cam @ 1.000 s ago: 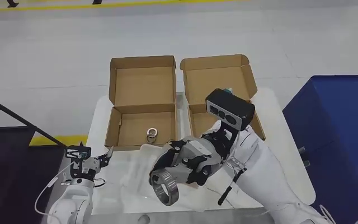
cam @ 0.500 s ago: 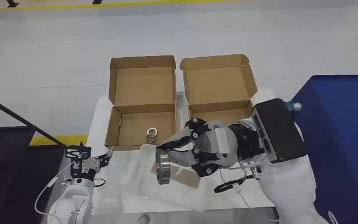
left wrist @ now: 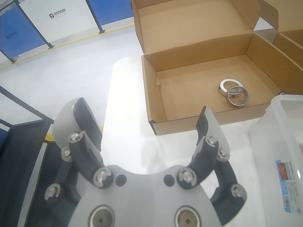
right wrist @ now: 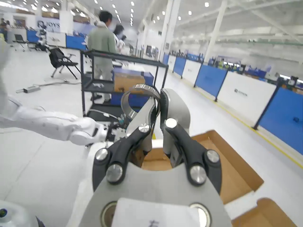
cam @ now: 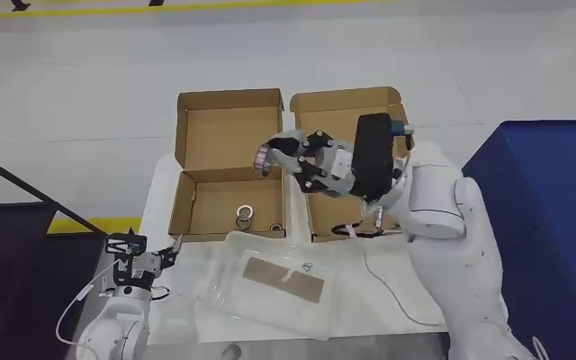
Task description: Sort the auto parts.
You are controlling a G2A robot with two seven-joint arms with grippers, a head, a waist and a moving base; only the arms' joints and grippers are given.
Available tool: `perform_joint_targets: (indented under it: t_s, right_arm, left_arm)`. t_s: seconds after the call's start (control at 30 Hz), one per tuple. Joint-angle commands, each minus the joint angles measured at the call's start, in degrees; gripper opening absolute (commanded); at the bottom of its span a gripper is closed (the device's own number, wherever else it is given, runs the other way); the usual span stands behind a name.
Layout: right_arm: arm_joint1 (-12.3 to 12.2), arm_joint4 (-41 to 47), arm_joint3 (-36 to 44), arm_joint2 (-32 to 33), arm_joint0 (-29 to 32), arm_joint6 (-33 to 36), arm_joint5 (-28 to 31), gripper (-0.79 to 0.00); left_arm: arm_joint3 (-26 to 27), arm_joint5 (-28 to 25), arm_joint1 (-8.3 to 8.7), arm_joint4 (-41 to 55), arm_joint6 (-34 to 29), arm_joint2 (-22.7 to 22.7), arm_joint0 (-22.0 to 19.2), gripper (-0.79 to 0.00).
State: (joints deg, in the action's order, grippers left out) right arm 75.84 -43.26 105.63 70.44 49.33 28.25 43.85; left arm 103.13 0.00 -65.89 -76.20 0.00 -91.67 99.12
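My right gripper (cam: 274, 155) is shut on a large metal ring (cam: 263, 158), held in the air over the left cardboard box (cam: 184, 200), near its back wall. In the right wrist view the metal ring (right wrist: 132, 100) is pinched by its rim between the fingers of the right gripper (right wrist: 157, 105). Two smaller metal rings (left wrist: 233, 90) lie together on the floor of the left box (left wrist: 151, 76), also seen as rings (cam: 244, 215) from above. My left gripper (left wrist: 151, 124) stands open and empty at the table's front left, the same left gripper (cam: 171, 248) short of that box.
A second open cardboard box (cam: 317, 200) stands right of the first, partly behind the right arm. A clear plastic tray (cam: 229, 292) with a brown card (cam: 283, 277) lies at the table's front. A blue cabinet (cam: 531, 207) stands to the right.
My right gripper has lifted the large ring from low over the plastic tray and carried it back, up over the left box. The left arm has not moved.
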Motion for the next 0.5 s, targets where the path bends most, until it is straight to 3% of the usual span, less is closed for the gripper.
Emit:
perform_joint_targets:
  t_s: [0.0, 0.23, 0.47]
  right_arm:
    - [0.4, -2.9, -7.8, -3.9, -4.9, 2.1, -0.6, -0.785]
    - [3.9, -5.5, -32.2, -18.9, -20.7, 6.8, -0.8, -0.785]
    - [10.7, -5.2, -53.7, -34.0, -31.6, 6.7, 0.2, -0.785]
  left_arm:
    - [0.0, 0.0, 0.0, 0.0, 0.0, 0.0, 0.0, 0.0]
    - [0.0, 0.0, 0.0, 0.0, 0.0, 0.0, 0.0, 0.0]
    - [0.0, 0.0, 0.0, 0.0, 0.0, 0.0, 0.0, 0.0]
